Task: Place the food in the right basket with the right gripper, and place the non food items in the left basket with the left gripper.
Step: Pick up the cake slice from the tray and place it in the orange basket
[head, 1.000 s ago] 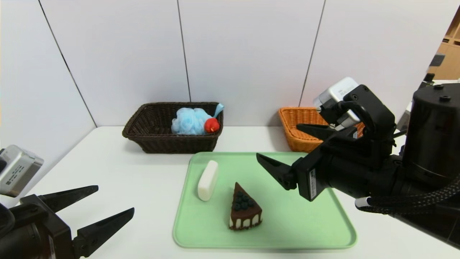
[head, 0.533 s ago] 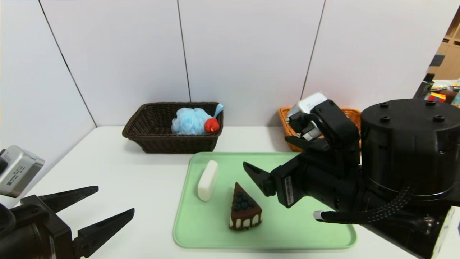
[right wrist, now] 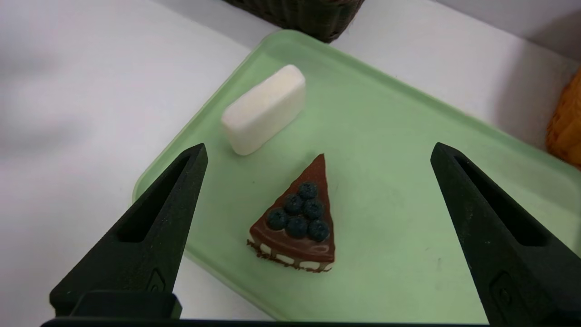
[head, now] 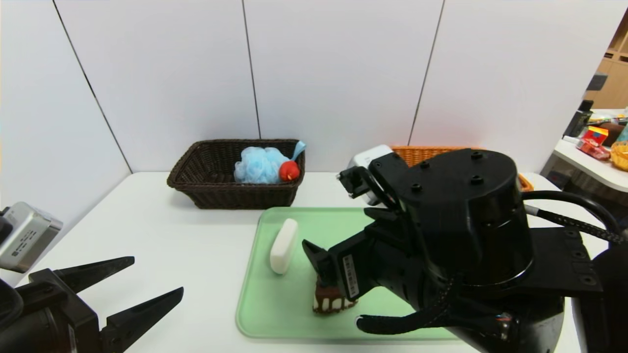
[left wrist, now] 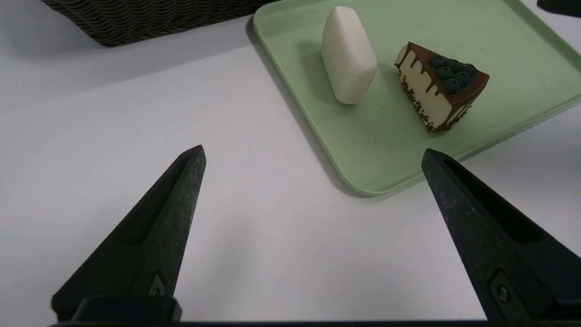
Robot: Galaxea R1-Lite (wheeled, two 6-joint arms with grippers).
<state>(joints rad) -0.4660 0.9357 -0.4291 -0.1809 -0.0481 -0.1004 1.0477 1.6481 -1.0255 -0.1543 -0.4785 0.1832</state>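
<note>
Left gripper [head: 147, 279] is idling wide, unmoved. Right gripper [right wrist: 317, 152], fingers wide, is swinging leftward since earlier, now over the cake [right wrist: 297, 222]. Counts: one dark basket [head: 206, 189] holding one puff [head: 259, 165], one duck [head: 289, 170]; one tray [head: 274, 318] carrying one soap [head: 283, 246], one cake; one orange basket [head: 417, 154].

A lab-like test room (plain white wall panels [head: 333, 73], bare white table [head: 186, 235], cluttered side shelf [head: 596, 157]).
</note>
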